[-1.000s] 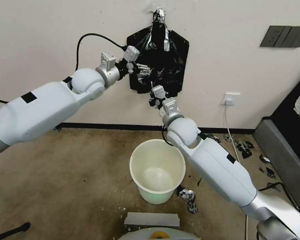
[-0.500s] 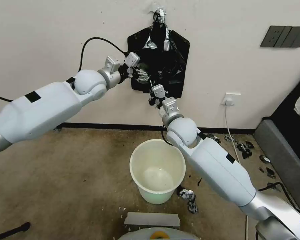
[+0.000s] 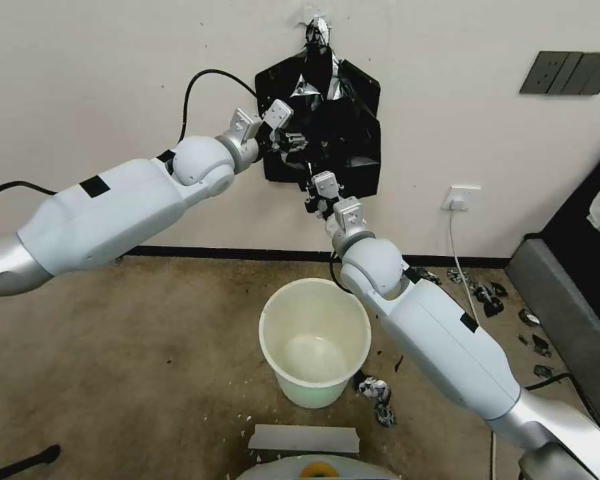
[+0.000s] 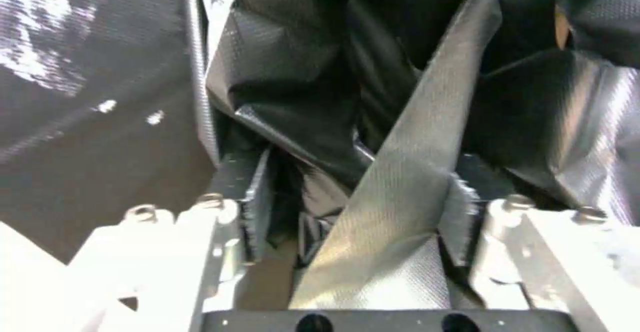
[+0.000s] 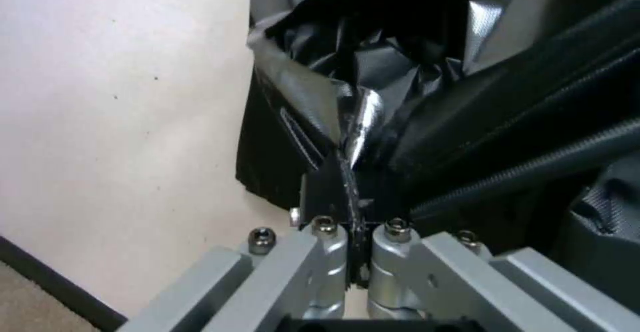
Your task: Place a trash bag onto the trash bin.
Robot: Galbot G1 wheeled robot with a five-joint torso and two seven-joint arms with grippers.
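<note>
against the wall, above the floor, the glossy black trash bag (image 3: pixel 327 127) hangs from a bunched, silvery knot at its top, crinkled and folded over the flat black bag pack behind it. the left gripper (image 3: pixel 293 143) is raised at the bag's left side; in the left wrist view its jaws stand apart, with folds of the trash bag (image 4: pixel 393 172) lying loosely between them. the right gripper (image 3: pixel 317 190) reaches up to the bag's lower edge, and in the right wrist view its jaws are pressed together on a thin pinched fold of the trash bag (image 5: pixel 353 121). down on the brown floor, the cream-white trash bin (image 3: pixel 315 313) stands upright and well below the bag, close to the right arm's elbow. small black plastic scraps (image 3: pixel 378 393) lie just beside the bin's base.
</note>
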